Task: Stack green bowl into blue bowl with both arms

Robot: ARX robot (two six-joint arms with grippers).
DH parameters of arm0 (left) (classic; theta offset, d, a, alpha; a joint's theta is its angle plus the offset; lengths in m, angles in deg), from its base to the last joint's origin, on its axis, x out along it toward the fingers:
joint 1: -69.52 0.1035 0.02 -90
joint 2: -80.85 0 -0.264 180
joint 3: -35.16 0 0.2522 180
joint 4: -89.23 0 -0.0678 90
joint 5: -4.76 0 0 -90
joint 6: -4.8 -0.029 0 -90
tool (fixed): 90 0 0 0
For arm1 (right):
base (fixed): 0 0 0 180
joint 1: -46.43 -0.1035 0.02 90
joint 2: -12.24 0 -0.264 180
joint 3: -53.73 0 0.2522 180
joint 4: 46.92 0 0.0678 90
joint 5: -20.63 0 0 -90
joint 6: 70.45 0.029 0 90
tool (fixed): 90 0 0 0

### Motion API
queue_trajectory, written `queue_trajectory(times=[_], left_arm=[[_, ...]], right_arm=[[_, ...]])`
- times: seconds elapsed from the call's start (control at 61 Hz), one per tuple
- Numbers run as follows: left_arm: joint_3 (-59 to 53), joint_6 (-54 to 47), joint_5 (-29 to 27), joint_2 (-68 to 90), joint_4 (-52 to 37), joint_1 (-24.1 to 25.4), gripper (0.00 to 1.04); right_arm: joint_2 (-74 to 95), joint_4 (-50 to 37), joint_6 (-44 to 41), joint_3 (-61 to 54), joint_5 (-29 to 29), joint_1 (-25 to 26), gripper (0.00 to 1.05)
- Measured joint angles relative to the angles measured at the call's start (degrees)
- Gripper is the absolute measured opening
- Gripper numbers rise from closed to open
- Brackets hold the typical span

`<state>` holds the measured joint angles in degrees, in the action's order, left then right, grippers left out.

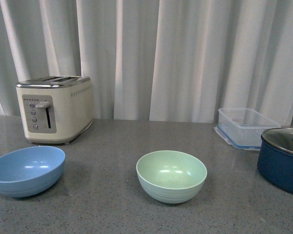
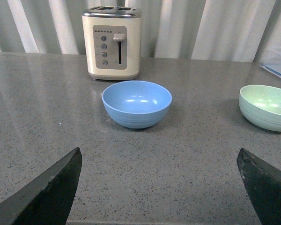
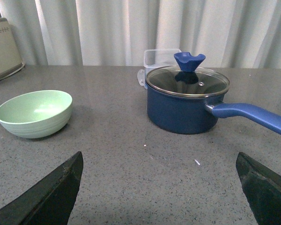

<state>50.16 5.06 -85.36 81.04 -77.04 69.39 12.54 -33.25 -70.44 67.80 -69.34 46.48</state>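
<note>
Counter [image 1: 112, 214]; left tool [image 2: 158, 151], right tool [image 3: 158, 154] agape.

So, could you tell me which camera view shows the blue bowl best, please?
The left wrist view: the blue bowl sits whole and central, in front of the toaster. The front view has it at the picture's left edge, seemingly clipped. The right wrist view does not show it.
</note>
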Motion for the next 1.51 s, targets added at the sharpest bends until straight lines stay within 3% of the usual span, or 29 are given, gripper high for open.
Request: queue_trajectory(times=[0.443,0.525,0.574,0.836,1.0,1.197,1.508], left_arm=[[0.1,0.0,-0.5,0.1,0.2,-0.1,0.98],[8.3,8.0,-18.6,13.2,19.6,-4.5,0.98],[11.3,10.2,-23.5,21.5,25.5,-3.1,0.98],[19.0,9.1,-14.3,39.7,11.3,7.8,0.98],[27.1,7.9,-9.3,53.3,4.8,11.0,0.98],[43.0,7.6,-7.5,72.6,4.3,11.3,0.98],[55.1,9.3,-7.6,87.4,4.6,9.2,0.98]], right_arm=[[0.0,0.0,0.0,0.0,0.0,0.0,0.95],[0.0,0.0,0.0,0.0,0.0,0.0,0.95],[-0.1,0.0,0.0,0.0,0.1,0.0,0.95],[-0.1,0.0,0.0,0.0,0.0,0.0,0.95],[-0.1,0.0,0.0,0.0,0.0,0.0,0.95],[-0.1,0.0,0.0,0.0,0.0,0.0,0.95],[-0.1,0.0,0.0,0.0,0.0,0.0,0.95]])
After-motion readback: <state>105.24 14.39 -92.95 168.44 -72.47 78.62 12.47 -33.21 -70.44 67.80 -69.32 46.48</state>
